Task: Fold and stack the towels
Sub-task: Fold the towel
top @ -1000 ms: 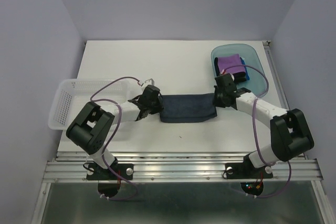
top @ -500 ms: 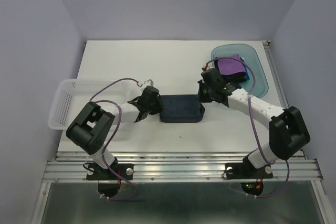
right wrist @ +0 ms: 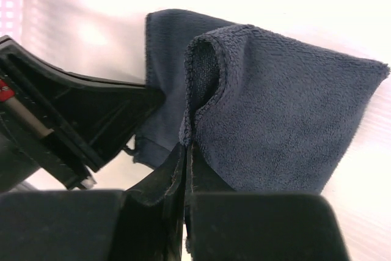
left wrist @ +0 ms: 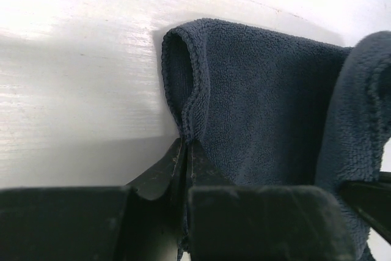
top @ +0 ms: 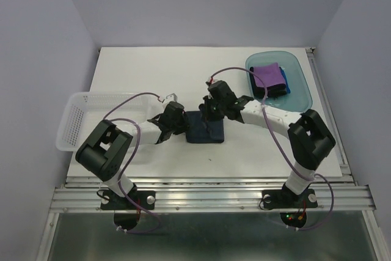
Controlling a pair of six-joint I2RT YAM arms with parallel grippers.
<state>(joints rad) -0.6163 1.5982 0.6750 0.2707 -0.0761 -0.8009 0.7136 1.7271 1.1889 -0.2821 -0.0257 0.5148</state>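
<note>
Top external view: the left tool [top: 184, 124] and the right tool [top: 209, 116] meet over the dark navy towel [top: 206, 132], which lies on the white surface [top: 153, 71] near the middle, a little toward the near edge. The left tool grips the towel's left edge. The right tool reaches across from the right and holds a raised layer above that same side, so the cloth looks doubled over into a compact square. Far right, a purple towel [top: 269, 74] sits on top of a small pile in the teal tray [top: 300, 87], well apart from both tools. A white mesh basket [top: 79, 117] stands at the left edge of the surface.

Left wrist view: the two fingers [left wrist: 160, 178] are pressed together on the navy towel's stitched hem, with no gap between them. The hem curls up into a small loop just above the pinch. A second layer of the cloth hangs in at the right.

Right wrist view: the fingers [right wrist: 156, 181] are likewise closed tight on a hem of the same towel, its corner lifted above the lower layer. The left tool's black body lies just beside it on the left.
</note>
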